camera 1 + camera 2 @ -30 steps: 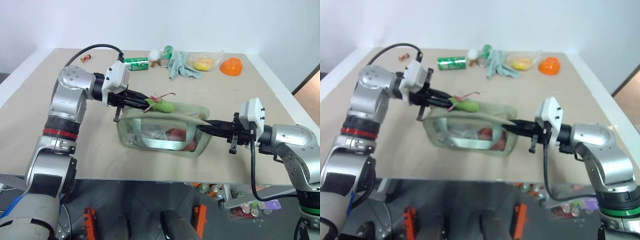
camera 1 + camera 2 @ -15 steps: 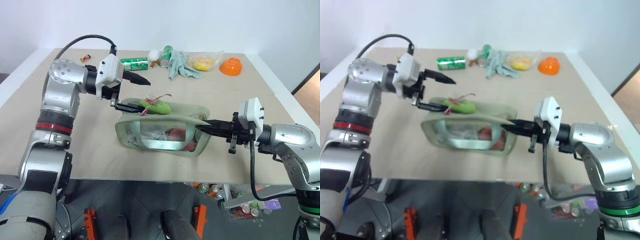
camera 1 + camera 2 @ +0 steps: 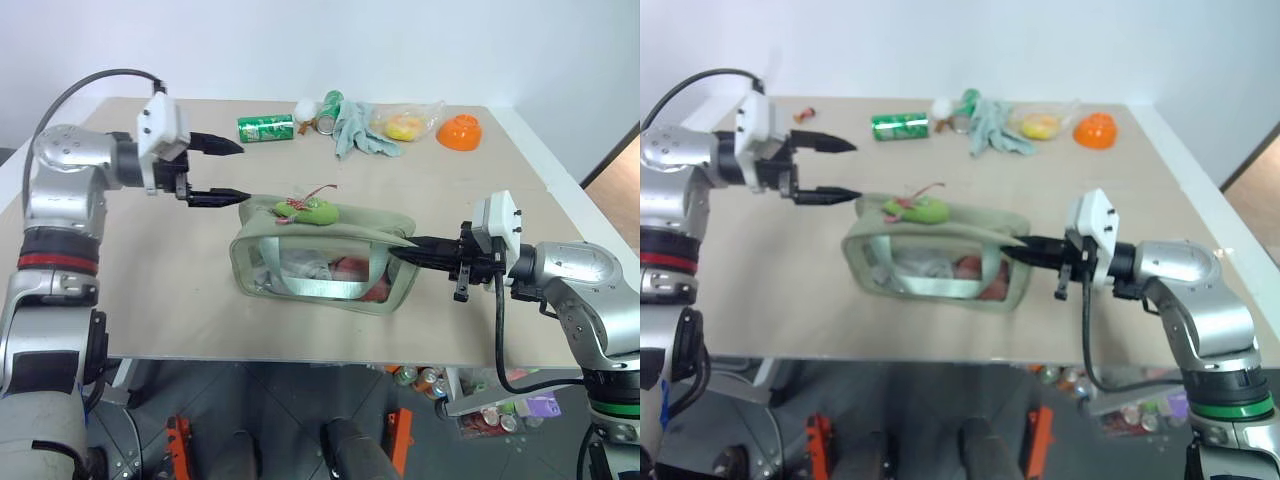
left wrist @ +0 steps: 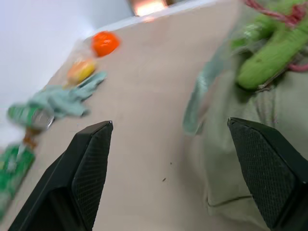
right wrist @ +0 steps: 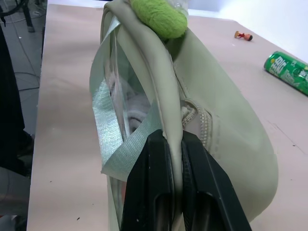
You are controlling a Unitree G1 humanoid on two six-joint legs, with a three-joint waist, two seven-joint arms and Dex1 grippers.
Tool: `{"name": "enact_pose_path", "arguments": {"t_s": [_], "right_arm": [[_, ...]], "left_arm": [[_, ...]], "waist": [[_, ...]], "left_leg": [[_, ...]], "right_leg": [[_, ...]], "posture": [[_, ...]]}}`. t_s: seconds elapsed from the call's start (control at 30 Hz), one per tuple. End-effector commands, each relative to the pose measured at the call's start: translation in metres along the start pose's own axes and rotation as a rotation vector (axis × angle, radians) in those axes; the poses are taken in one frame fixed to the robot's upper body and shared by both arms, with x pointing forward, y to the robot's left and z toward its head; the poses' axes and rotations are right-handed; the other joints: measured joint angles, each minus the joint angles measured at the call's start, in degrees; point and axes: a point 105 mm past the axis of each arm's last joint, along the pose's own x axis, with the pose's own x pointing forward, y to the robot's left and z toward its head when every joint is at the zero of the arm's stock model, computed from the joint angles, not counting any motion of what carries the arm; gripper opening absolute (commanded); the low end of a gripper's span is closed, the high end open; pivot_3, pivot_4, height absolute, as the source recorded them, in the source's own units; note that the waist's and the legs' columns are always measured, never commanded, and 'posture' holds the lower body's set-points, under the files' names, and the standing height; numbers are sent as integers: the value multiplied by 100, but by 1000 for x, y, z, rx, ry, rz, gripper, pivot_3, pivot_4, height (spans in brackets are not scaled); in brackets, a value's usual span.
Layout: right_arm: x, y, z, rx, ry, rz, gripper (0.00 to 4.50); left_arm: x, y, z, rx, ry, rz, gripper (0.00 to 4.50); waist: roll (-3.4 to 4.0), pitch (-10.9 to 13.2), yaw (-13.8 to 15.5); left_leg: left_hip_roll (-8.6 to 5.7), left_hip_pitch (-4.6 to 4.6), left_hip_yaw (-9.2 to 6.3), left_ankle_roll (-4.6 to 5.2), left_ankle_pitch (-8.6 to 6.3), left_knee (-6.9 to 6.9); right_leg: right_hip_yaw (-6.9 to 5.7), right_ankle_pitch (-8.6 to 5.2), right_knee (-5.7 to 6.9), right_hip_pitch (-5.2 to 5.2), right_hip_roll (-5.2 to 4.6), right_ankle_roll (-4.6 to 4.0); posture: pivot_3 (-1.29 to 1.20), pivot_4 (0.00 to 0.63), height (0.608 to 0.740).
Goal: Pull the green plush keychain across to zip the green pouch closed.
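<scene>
Tabletop [image 3: 150,290]: one, beige; carries everything below.
Green pouch [image 3: 330,262]: one, mid-tabletop, long side toward the camera, clear panel showing mixed contents; its right end is pinched by the right tool.
Tools: two.
Left tool [image 3: 228,169]: fingers spread wide, empty, off the pouch's left end, clear of it.
Right tool [image 3: 402,251]: fingers pressed together, clamped on the pouch's green fabric top edge at its right end.
Cloth glove [image 3: 358,128]: one, pale teal, far edge of tabletop.
Green cans: two; one lying flat [image 3: 266,127], one [image 3: 331,105] just beside the glove.
Orange bowl [image 3: 462,131]: one, far right.
Clear bag with yellow item [image 3: 405,124]: one, between glove and bowl.
Green plush keychain [image 3: 308,209]: one, lying on the pouch top toward its left end, red-pink cord beside it.
Change: a second ago the left tool was closed on the keychain; now it has let go and drawn away left. Right tool unchanged.
</scene>
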Motion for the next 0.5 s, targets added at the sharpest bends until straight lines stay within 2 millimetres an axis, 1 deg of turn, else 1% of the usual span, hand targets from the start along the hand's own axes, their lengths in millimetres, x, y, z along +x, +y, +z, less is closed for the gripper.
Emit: {"name": "enact_pose_path", "arguments": {"t_s": [0.03,0.1,0.23,0.3,0.4,0.5], "right_arm": [[3,-2,5,-19,-26,-5,0],[5,-3,4,-10,-33,-8,0],[4,-4,3,-7,-33,-11,0],[4,-5,1,-5,-31,-13,0],[5,-6,-1,0,-29,-11,0],[6,-6,-2,1,-26,-5,0]], "left_arm": [[-25,-5,6,-106,-89,123,3963],[-32,-19,1,-160,-94,149,3963],[-45,-46,-3,-278,-131,252,3963],[-47,-67,-3,-370,-171,294,3963],[-43,-91,-2,-450,-188,302,3963],[-34,-106,2,-488,-192,278,3963]], "waist": [[1,0,-15],[1,0,-22],[-1,0,-12],[-1,0,-12],[-2,-1,-5],[-4,-1,15]], "left_leg": [[1,1,1,0,0,0],[7,2,1,0,0,-1],[15,-1,-6,-2,1,1],[15,3,-3,-2,3,1],[13,14,2,-1,3,1],[9,19,-1,-1,12,2]], "right_leg": [[1,0,3,-3,1,-1],[0,-2,9,-6,1,-5],[-9,-1,15,-11,6,-13],[-8,0,14,-7,6,-15],[-5,0,13,3,1,-14],[-8,4,13,8,2,-20]], "posture": [[0,150,740],[0,150,740],[0,150,740],[0,150,740],[0,150,740],[0,150,740]]}}
